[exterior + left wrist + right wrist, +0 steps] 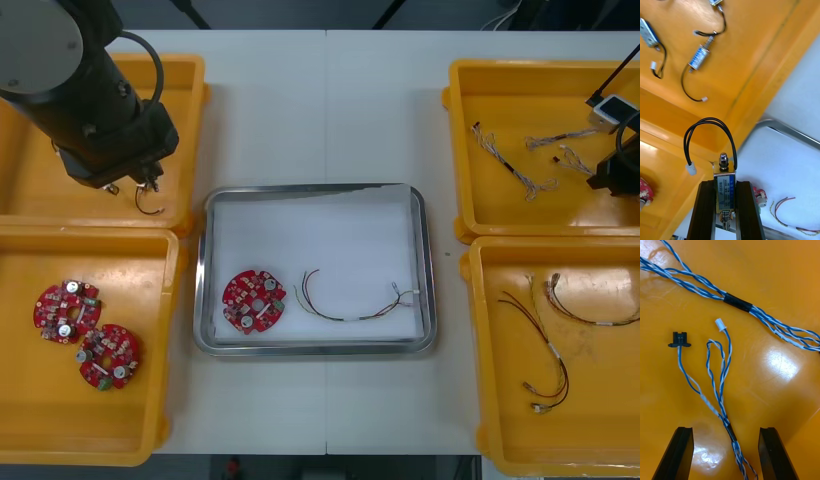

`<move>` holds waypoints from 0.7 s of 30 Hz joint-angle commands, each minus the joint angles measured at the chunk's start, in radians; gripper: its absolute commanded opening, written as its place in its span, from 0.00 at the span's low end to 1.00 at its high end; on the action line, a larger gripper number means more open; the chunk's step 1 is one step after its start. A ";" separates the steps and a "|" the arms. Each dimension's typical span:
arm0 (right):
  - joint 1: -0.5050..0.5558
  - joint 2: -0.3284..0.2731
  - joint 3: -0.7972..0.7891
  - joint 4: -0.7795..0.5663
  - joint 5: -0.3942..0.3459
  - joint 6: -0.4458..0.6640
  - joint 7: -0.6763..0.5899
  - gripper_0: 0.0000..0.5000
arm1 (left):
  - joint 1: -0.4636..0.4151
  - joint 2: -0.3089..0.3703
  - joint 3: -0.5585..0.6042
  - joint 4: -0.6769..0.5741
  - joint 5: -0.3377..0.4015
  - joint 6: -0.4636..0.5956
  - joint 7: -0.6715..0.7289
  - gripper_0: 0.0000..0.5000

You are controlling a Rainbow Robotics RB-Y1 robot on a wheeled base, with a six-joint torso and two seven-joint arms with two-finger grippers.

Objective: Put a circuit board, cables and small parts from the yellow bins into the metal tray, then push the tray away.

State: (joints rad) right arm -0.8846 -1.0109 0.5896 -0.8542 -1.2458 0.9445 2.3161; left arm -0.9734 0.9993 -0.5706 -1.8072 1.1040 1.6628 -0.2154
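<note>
I am clamping my left gripper (725, 204) on a small metal part (724, 185), which is standing upright between my two fingers (706, 213). Its black wire (709, 120) is arching up over it and coming down to a white plug (690, 169) just beside one finger. I am holding it above the near right corner of the far left yellow bin (40, 200), close to the far left corner of the metal tray (205, 270). More small metal parts (700, 56) are lying on that bin's floor, each with a black wire

Inside the tray, on its white lining, a round red circuit board (253, 300) is lying at the near left. A red and yellow cable (350, 305) is curving just beside it toward the tray's right side

I am holding my right gripper (725, 455) over the floor of the far right yellow bin (540, 215), its fingers standing well apart. A twisted blue and white cable (723, 397) is running between them, and neither finger is touching it. It is branching off to a black plug (679, 339) and a small white plug (720, 324). A thicker blue and white bundle (737, 302) is lying beyond it

Two more circuit boards (66, 310) are sitting in the near left yellow bin (40, 400), and thin cables (545, 345) are lying in the near right yellow bin (600, 430)
</note>
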 commanded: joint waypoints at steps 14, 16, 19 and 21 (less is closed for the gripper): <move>-0.051 -0.032 0.072 0.067 -0.069 -0.052 0.006 1.00 | 0.078 -0.257 -0.003 -0.092 -0.210 0.029 0.022 0.00; -0.051 -0.032 0.073 0.070 -0.072 -0.053 0.005 1.00 | 0.079 -0.275 -0.020 -0.092 -0.234 0.032 0.022 0.00; -0.051 -0.032 0.082 0.072 -0.077 -0.053 0.000 1.00 | 0.079 -0.298 -0.058 -0.089 -0.277 0.035 0.024 0.00; -0.051 -0.029 0.085 0.072 -0.086 -0.053 -0.004 1.00 | 0.085 -0.318 -0.084 -0.083 -0.306 0.035 0.028 0.00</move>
State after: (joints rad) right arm -0.8921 -1.0108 0.6526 -0.7875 -1.3137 0.9003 2.3159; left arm -0.8942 0.7172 -0.6029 -1.8714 0.8381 1.6882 -0.2151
